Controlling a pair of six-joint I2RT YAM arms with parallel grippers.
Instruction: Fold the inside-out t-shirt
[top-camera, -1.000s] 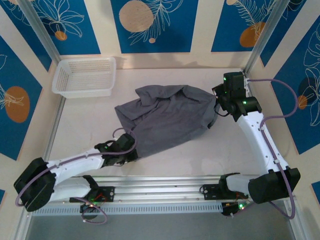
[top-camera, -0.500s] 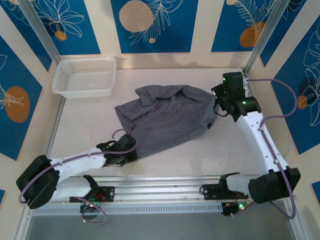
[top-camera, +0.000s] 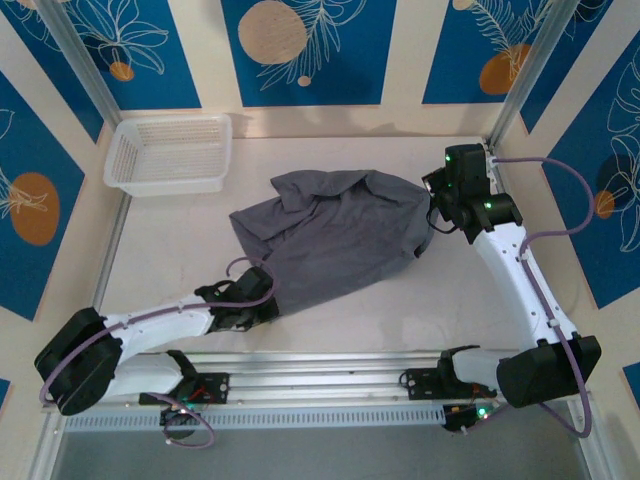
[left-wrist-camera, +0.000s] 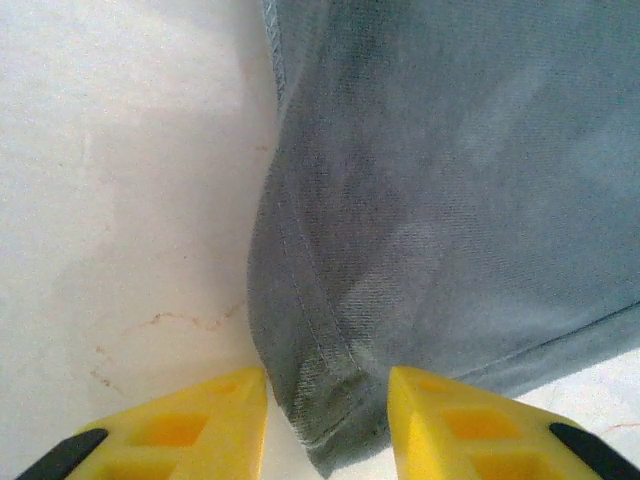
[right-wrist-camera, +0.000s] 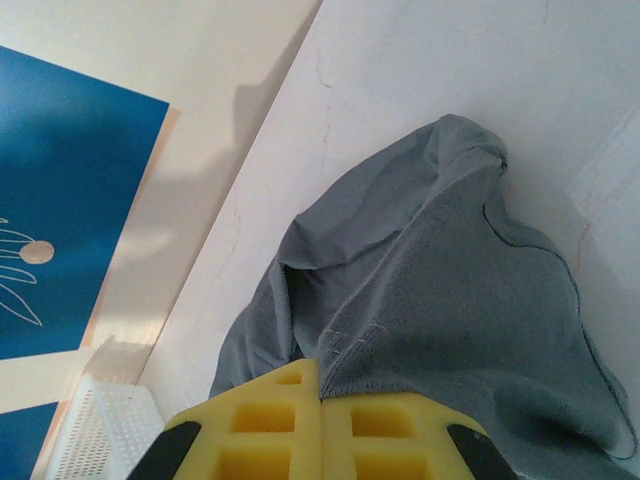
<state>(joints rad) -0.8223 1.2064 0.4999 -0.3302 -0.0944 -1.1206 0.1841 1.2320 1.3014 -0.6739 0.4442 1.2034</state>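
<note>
While right jaws pinch the t-shirt (top-camera: 340, 235) edge, left jaws spread astride its hem.

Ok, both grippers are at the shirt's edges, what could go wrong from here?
1. The left gripper is open with just the shirt corner between its fingers; closing may catch too little and slip.
2. The right gripper pinches the hem at its very tips, so a pull could free it.
3. The shirt lies bunched; lifting may carry creases into the fold.
</note>
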